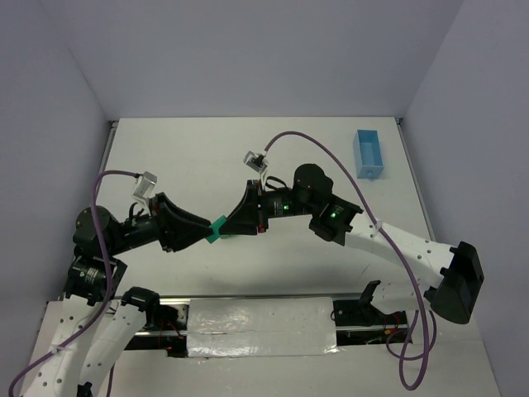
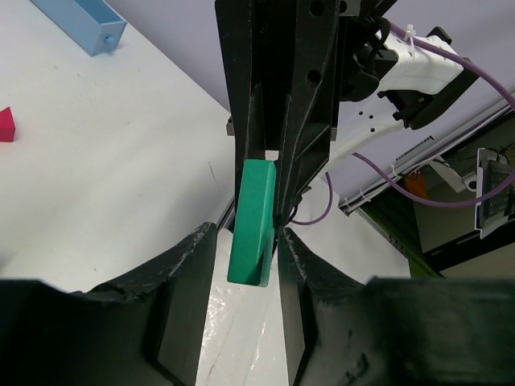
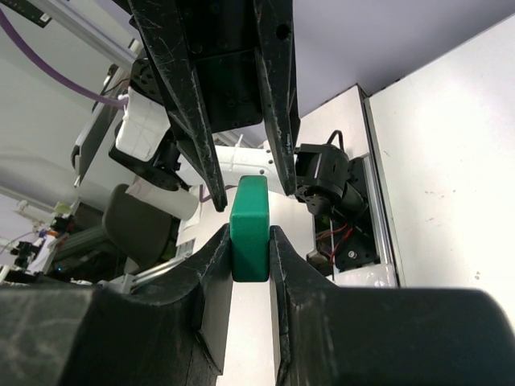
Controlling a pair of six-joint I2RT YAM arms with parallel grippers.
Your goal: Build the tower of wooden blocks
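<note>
Both arms met in mid-air over the near middle of the white surface, with one small green block between them. My right hand was clamped on it: in its wrist view both fingers pressed flat against the block's sides. My left hand was spread wider than the block, its fingers straddling the far end. From its own camera I saw a gap on one side, while the other finger looked very close or touching; I could not tell which.

The block hung off the surface, gripped only by its narrow end. A red piece lay on the surface, showing at the edge of the left wrist view, and I could not find it from overhead. A light blue box sat well apart at the far right. I saw no stacked tower anywhere.

I judged this to be a handover, with building not yet started.

The main risk was timing. If the right hand let go before the left had closed firmly, the block would drop, and it could bounce towards the near edge. The left fingers could also close unevenly and twist the block out of the right hand's small hold. With the two hands this close, finger could also strike finger.
</note>
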